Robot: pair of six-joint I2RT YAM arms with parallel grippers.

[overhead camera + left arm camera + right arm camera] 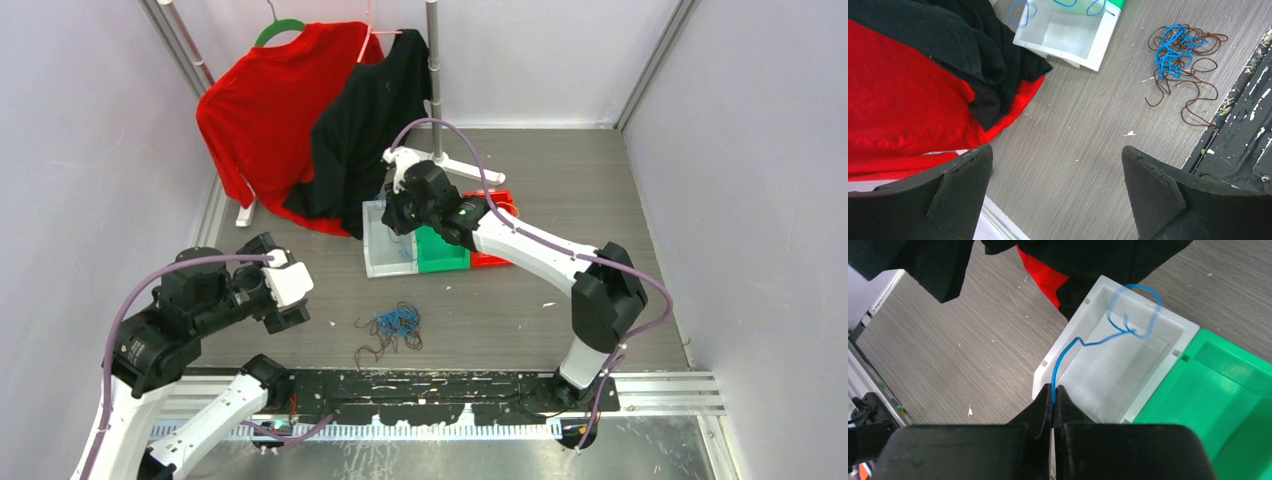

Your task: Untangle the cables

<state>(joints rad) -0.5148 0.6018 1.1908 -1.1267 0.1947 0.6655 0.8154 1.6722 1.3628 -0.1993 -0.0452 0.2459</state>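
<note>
1. Grey tabletop (pixel 500 320), top view: tangled cables (pixel 392 328) lie at 6 o'clock from the white bin (pixel 378 258).
2. Left wrist: left gripper (pixel 1057 149) gapes wide, empty; cables at 1 o'clock.
3. Right wrist: right gripper (pixel 1053 389) pinches one blue cable (pixel 1058 362) above the bin. It looks light and limp, best taken at a loose loop.

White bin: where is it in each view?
Top: white bin at centre, left of the green bin.
Left wrist: white bin top centre, cut by the edge.
Right wrist: white bin centre, past the right gripper shut on the blue cable.
Shared landmark: black shirt, beside it in all three.
</note>
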